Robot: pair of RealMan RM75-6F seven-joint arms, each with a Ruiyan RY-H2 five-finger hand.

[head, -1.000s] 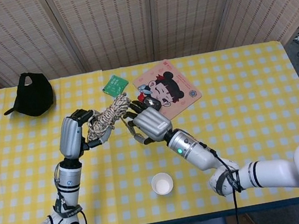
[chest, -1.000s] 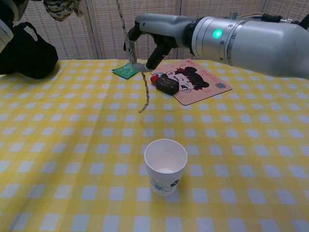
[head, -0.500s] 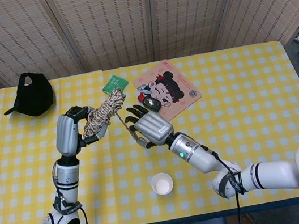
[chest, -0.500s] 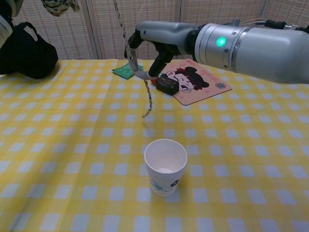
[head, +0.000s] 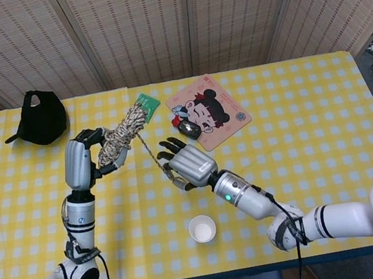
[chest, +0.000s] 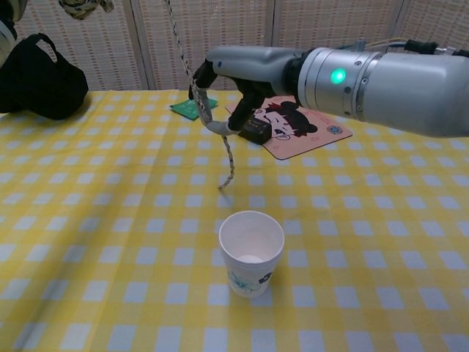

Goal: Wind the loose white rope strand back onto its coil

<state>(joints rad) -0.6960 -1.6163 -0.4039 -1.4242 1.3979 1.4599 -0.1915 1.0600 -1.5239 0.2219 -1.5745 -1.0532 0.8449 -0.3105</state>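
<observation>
- Two hands worked above the yellow checked table point(head: 300, 135).
- Left hand point(head: 81, 157) gripped the rope coil point(head: 122, 133), raised at the far left.
- Right hand point(head: 185, 165) pinched the loose strand point(chest: 229, 158) between its fingers; the strand's end hung over the table behind the paper cup point(chest: 251, 251).

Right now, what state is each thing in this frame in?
Coil of white rope: held up by the left robot hand.
Loose rope strand: pinched by the right robot hand, end hanging free.
White paper cup: upright, open.
Black cap: lying on the table.
</observation>
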